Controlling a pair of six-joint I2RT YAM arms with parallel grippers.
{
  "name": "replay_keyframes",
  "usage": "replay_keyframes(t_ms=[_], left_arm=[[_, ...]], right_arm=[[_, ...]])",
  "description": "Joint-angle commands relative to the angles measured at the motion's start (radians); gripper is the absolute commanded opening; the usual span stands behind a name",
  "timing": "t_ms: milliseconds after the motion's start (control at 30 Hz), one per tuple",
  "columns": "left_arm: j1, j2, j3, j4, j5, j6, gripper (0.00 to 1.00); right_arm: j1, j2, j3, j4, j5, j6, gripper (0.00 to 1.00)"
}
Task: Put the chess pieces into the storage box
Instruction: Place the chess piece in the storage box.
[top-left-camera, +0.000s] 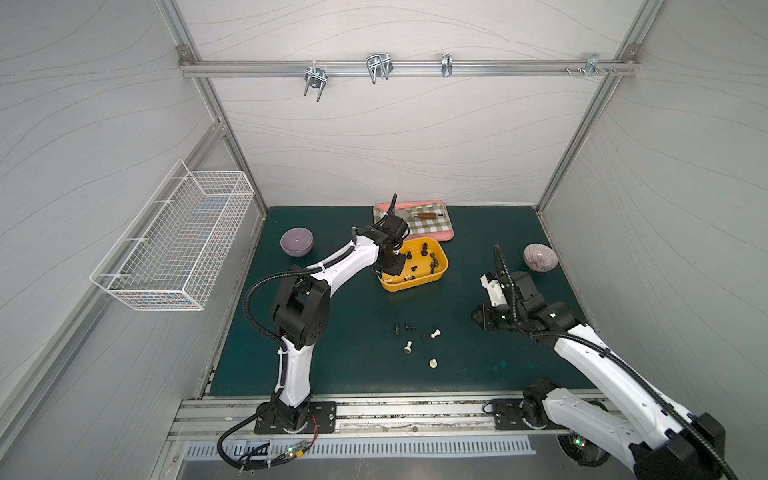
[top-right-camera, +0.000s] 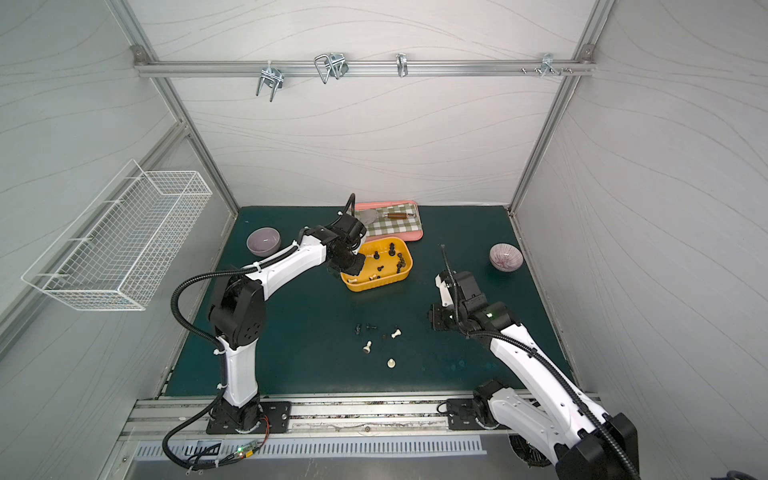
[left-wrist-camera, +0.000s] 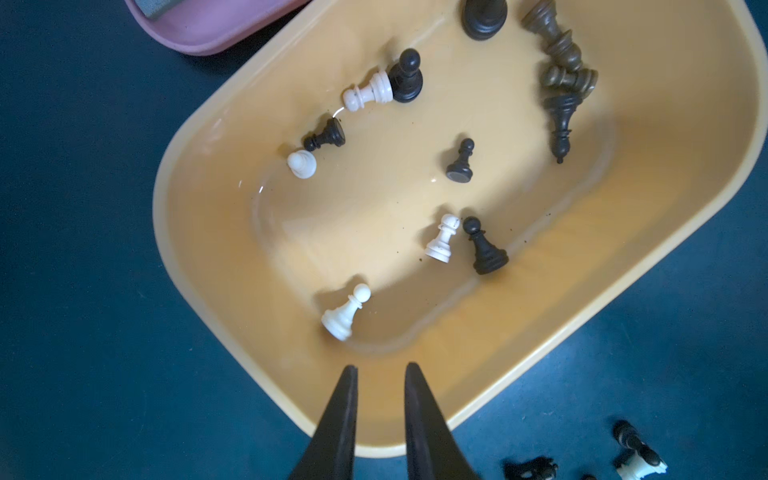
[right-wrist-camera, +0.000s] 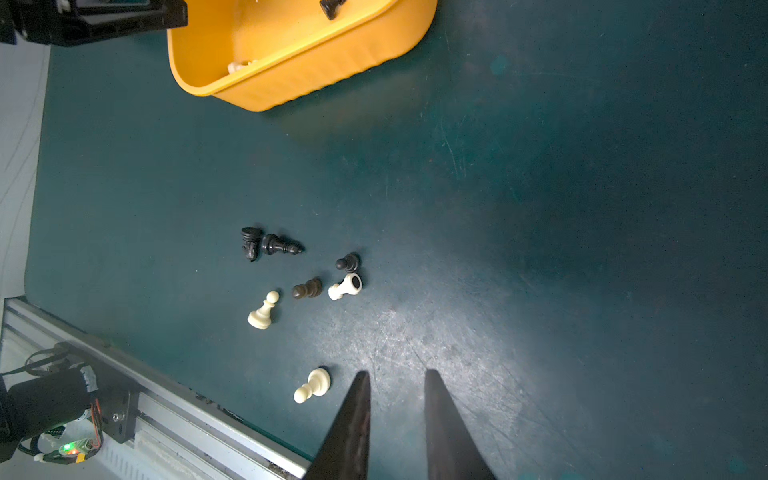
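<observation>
A: What is made out in both top views?

B: The storage box (top-left-camera: 411, 286) (top-right-camera: 374, 286) is set on the green bench (top-left-camera: 332, 365) (top-right-camera: 291, 365), just beside a pink tray (top-left-camera: 436, 237) (top-right-camera: 409, 237). The left end effector (top-left-camera: 392, 266) (top-right-camera: 353, 264) is held over the box's end nearest the left arm. Chess pieces (top-left-camera: 424, 249) (top-right-camera: 391, 249) are seen inside the box. A handful more are scattered on the bench, well apart from the box, toward the arm bases. The right end effector (top-left-camera: 478, 316) (top-right-camera: 432, 320) is kept low, well away from the box, on the right arm's side.

A: And in the left wrist view?

B: The left end effector (left-wrist-camera: 380, 368) is shown over the box's rim (left-wrist-camera: 208, 249). Its jaws are parted by a narrow gap and nothing is held between them. White and black chess pieces (left-wrist-camera: 484, 247) are spread across the box floor, and dark brown ones are bunched against one wall. A corner of the pink tray (left-wrist-camera: 216, 33) is seen just beyond the box.

A: And in the right wrist view?

B: The right end effector (right-wrist-camera: 397, 372) is seen above bare bench (right-wrist-camera: 540, 208), its jaws also narrowly parted and empty. A white pawn (right-wrist-camera: 312, 385) is lying just beside it. The other loose pieces are found between it and the storage box (right-wrist-camera: 311, 62).
</observation>
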Motion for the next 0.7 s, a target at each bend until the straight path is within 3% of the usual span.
replay_keyframes(t_ms=[0, 333, 667], left_arm=[[0.005, -0.016, 0.044, 0.012, -0.011, 0.011, 0.22], [0.008, -0.096, -0.025, 0.050, 0.013, -0.009, 0.23], [0.026, -0.227, -0.195, 0.118, 0.023, -0.041, 0.23]], right_arm=[[-0.007, -0.021, -0.010, -0.034, -0.001, 0.005, 0.26], [0.012, 0.007, -0.019, -0.029, -0.020, 0.016, 0.25], [0.191, 0.136, 0.018, -0.005, 0.069, 0.053, 0.25]])
